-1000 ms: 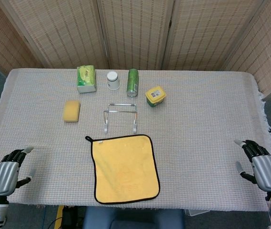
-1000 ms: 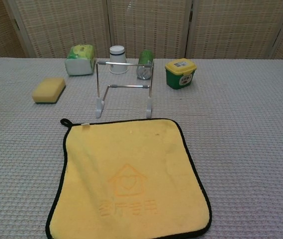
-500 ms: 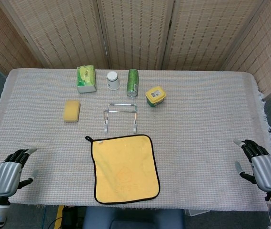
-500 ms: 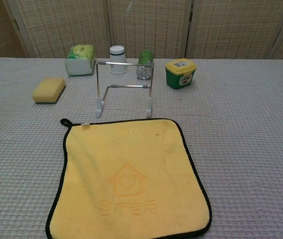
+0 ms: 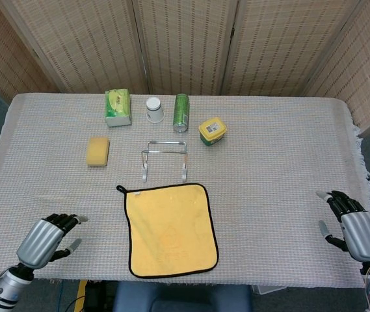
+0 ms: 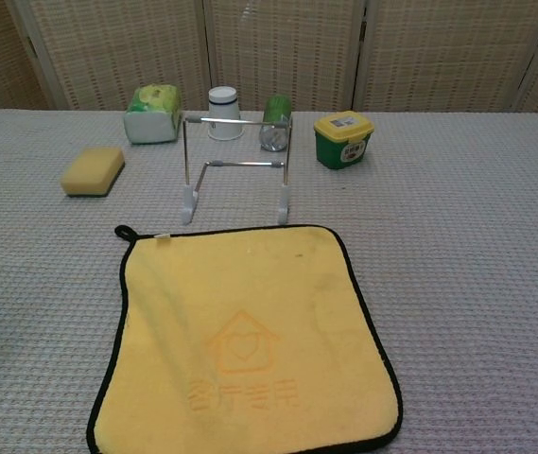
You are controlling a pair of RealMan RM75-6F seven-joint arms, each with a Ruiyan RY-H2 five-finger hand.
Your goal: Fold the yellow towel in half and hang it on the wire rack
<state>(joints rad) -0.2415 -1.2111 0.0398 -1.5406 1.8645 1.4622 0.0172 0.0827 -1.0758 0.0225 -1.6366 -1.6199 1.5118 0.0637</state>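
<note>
The yellow towel (image 5: 170, 229) (image 6: 247, 340) with a black border lies spread flat near the table's front edge, a small loop at its far left corner. Just behind it stands the wire rack (image 5: 164, 158) (image 6: 235, 165), upright and bare. My left hand (image 5: 44, 238) hovers at the front left, well apart from the towel, fingers spread and holding nothing. My right hand (image 5: 354, 227) sits at the front right edge, fingers apart and holding nothing. The chest view shows only a sliver at its left edge, too small to identify.
Behind the rack stand a green tissue pack (image 5: 118, 107), a white cup (image 5: 154, 109), a green can (image 5: 181, 112) and a green tub with a yellow lid (image 5: 212, 130). A yellow sponge (image 5: 97, 151) lies left of the rack. Wicker screens close off the back.
My left hand has moved right, toward the towel. My right hand has barely shifted. The towel and rack have not moved.
</note>
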